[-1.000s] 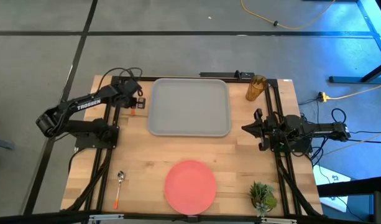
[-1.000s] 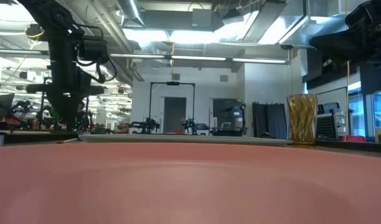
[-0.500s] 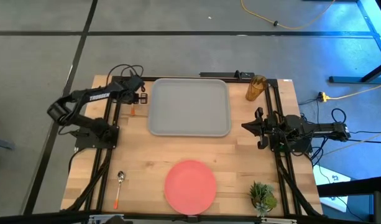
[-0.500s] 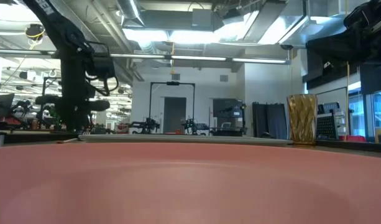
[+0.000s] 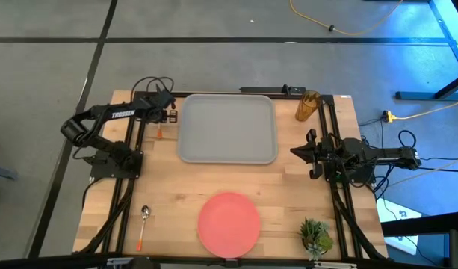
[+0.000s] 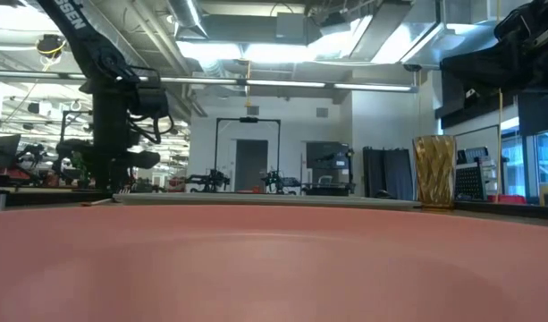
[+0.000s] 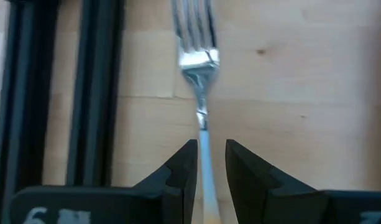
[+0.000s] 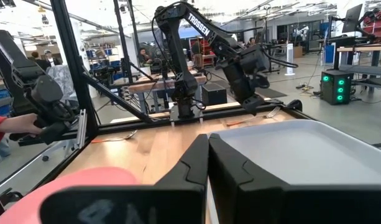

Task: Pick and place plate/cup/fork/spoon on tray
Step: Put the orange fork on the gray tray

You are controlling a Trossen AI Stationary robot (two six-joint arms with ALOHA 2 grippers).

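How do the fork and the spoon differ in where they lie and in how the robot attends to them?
The fork lies beside the tray's left edge, while the spoon lies left of the plate. The left gripper is over the fork's handle, its open fingers on either side of it; no gripper is near the spoon. The fork has tines, the spoon a round bowl. Both rest on the bare table, off the tray.
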